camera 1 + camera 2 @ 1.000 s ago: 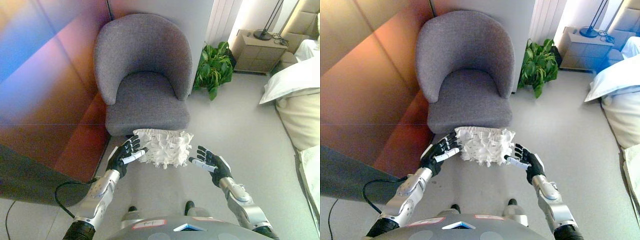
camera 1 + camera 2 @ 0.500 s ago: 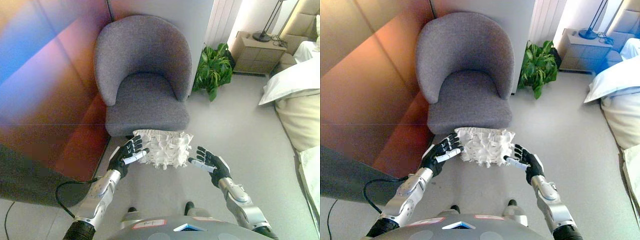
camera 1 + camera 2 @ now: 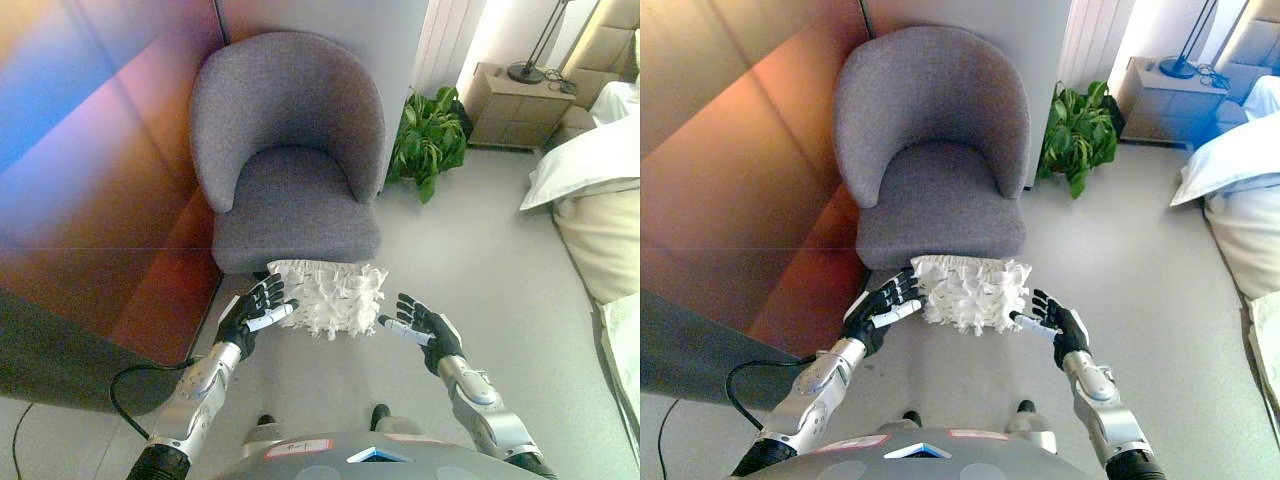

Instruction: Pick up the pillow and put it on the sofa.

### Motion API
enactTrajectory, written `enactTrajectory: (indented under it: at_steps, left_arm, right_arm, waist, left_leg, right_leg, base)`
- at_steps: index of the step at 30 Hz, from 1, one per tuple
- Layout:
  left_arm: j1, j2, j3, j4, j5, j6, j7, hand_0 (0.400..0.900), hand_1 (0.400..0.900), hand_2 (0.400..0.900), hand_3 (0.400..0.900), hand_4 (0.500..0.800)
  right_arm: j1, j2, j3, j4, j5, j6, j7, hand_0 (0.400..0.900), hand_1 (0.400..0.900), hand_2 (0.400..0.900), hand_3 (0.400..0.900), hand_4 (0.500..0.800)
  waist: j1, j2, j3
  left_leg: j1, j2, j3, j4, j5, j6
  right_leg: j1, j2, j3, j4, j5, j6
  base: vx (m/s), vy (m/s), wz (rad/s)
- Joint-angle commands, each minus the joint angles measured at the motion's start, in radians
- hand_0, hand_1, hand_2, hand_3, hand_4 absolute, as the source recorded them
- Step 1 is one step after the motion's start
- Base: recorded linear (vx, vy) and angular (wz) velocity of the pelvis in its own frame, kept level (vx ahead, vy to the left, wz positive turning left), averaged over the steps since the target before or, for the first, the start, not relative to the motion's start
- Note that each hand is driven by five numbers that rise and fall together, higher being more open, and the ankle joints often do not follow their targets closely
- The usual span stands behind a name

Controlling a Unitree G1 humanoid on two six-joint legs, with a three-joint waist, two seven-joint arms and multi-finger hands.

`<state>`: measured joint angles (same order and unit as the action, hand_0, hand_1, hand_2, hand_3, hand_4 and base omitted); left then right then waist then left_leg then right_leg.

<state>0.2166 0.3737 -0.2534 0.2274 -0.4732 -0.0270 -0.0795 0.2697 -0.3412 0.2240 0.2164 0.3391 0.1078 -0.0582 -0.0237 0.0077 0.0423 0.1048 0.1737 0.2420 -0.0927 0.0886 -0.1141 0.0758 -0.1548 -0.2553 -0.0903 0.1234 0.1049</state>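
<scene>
Pillow (image 3: pixel 327 296) lies between left hand (image 3: pixel 252 312) and right hand (image 3: pixel 424 328).

Legible text: none in either view.
Ruffled white square pillow (image 3: pixel 328 296): no label or print visible.
Grey fabric tub armchair (image 3: pixel 290 150): no tag or sign visible.
Beige bedside cabinet (image 3: pixel 510 105): no readable marks.

Pale grey floor (image 3: pixel 470 260). Wood-panel wall (image 3: pixel 730 150) at left. Potted plant (image 3: pixel 428 135) near white curtain (image 3: pixel 440 40). Nightstand (image 3: pixel 510 105) with lamp base (image 3: pixel 524 70). Bed (image 3: pixel 600 200) at right edge.
</scene>
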Motion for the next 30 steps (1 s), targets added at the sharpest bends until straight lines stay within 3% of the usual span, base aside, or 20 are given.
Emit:
enactTrajectory:
  at_steps: [1,11,19,22,27,30]
  left_arm:
    - [-0.068,0.031,0.032,-0.085,0.013,-0.110,-0.007,0.900,0.900,0.900,0.900,0.800]
    - [-0.057,0.020,0.027,-0.084,-0.001,-0.129,-0.014,0.900,0.900,0.900,0.900,0.800]
    - [-0.048,0.015,0.030,-0.084,-0.010,-0.146,-0.019,0.900,0.900,0.900,0.900,0.800]
    - [-0.040,0.011,0.046,-0.091,-0.018,-0.140,-0.031,0.900,0.900,0.900,0.900,0.800]
    - [-0.021,0.002,0.038,-0.100,-0.020,-0.139,-0.040,0.900,0.900,0.900,0.900,0.800]
    - [0.014,-0.005,0.033,-0.107,-0.015,-0.153,-0.040,0.900,0.900,0.900,0.900,0.800]
  right_arm:
    - [-0.086,-0.016,-0.016,-0.087,0.011,-0.067,0.000,0.900,0.900,0.900,0.900,0.800]
    - [-0.072,-0.044,-0.017,-0.098,0.004,-0.064,0.029,0.900,0.900,0.900,0.900,0.800]
    - [-0.078,-0.072,-0.004,-0.068,0.017,-0.075,0.067,0.900,0.900,0.900,0.900,0.800]
    - [-0.073,-0.072,-0.011,-0.065,0.015,-0.069,0.099,0.900,0.900,0.900,0.900,0.800]
    - [-0.041,-0.072,-0.009,-0.088,-0.012,-0.054,0.122,0.900,0.900,0.900,0.900,0.800]
    - [-0.020,-0.078,-0.011,-0.088,-0.023,-0.058,0.151,0.900,0.900,0.900,0.900,0.800]
  waist:
    - [-0.003,-0.031,0.040]
    - [-0.004,-0.040,0.071]
    - [0.006,-0.083,0.122]
    - [0.019,-0.067,0.138]
    - [0.061,-0.005,0.134]
    - [0.079,0.006,0.129]
  left_leg:
    - [0.045,0.004,0.007,0.005,-0.047,0.022]
    - [-0.013,0.045,-0.017,0.109,0.008,-0.003]
    - [-0.190,0.071,-0.080,0.537,0.066,0.003]
    - [-0.210,0.061,-0.085,0.472,0.091,-0.006]
    - [-0.227,0.072,-0.095,0.063,0.228,-0.042]
    - [-0.282,0.091,-0.102,0.006,0.283,-0.064]
  right_leg:
    - [0.075,0.030,-0.026,0.003,-0.084,-0.005]
    - [0.060,0.045,-0.015,0.023,-0.098,-0.037]
    - [0.053,0.048,0.018,0.080,-0.111,-0.084]
    - [0.085,0.060,0.036,0.085,-0.132,-0.075]
    - [0.205,0.085,0.078,0.082,-0.217,-0.045]
    - [0.279,0.087,0.106,0.079,-0.272,-0.039]
  base:
    - [0.01,-0.067,0.01]
    - [0.03,-0.065,-0.03]
    - [0.06,-0.104,-0.17]
    - [0.21,0.075,-0.21]
    - [0.40,0.195,-0.39]
    - [0.50,0.182,-0.51]
